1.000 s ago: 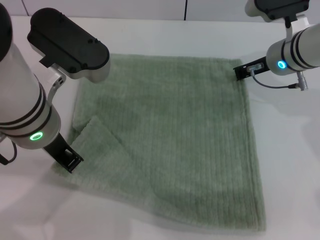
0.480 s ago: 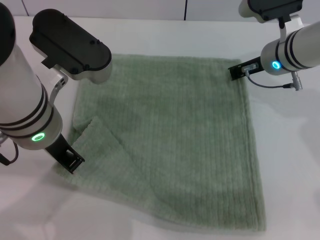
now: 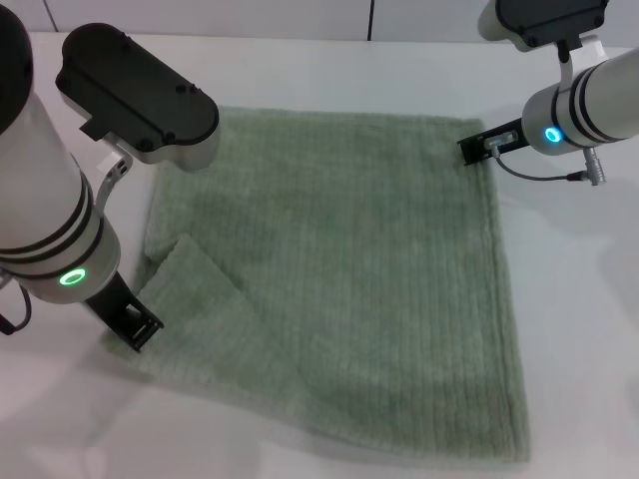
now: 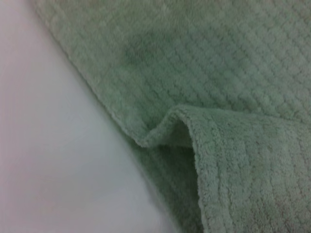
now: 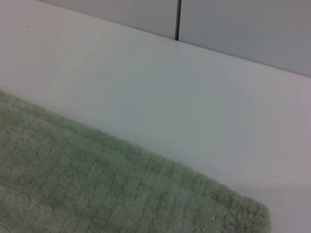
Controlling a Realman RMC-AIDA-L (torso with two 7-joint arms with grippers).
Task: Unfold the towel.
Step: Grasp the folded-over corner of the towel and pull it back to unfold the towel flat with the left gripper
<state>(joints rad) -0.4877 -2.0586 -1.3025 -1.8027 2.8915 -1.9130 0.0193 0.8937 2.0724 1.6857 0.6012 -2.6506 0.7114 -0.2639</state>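
The pale sage-green towel (image 3: 339, 269) lies nearly flat on the white table. Its near-left corner is folded over into a flap (image 3: 195, 284). My left gripper (image 3: 137, 327) is low at the towel's near-left edge, beside that flap. The left wrist view shows the ribbed towel (image 4: 233, 63) with the raised fold (image 4: 243, 160) and bare table beside it. My right gripper (image 3: 471, 148) is at the towel's far right corner. The right wrist view shows that corner of the towel (image 5: 73, 194) lying on the table.
The white table (image 3: 579, 329) extends on all sides of the towel. Grey wall panels (image 5: 233, 29) stand behind its far edge. A thin cable (image 3: 539, 178) hangs from the right arm just past the towel's right edge.
My left gripper has stayed at the towel's near-left edge. My right gripper has moved a little left along the far right corner. The towel has hardly moved.
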